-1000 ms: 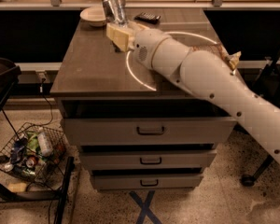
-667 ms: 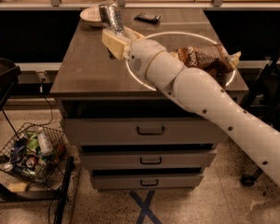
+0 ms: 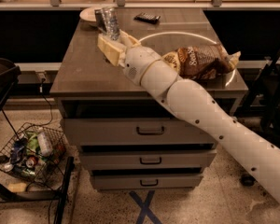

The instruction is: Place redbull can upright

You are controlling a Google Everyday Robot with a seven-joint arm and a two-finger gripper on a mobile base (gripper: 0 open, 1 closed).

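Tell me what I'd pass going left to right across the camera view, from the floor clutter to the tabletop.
wire basket → plate → redbull can, gripped in the gripper above the tabletop's rear left → dark flat gadget → chip bag

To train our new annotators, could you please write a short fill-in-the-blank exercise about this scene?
1. The gripper, above the cabinet top near the plate, has its fingers shut on the ____.
2. The cabinet has ____ drawers.
3. The wire basket stands on the ____.
4. The chip bag lies on the cabinet's ____.

Missing words: redbull can; three; floor; top.
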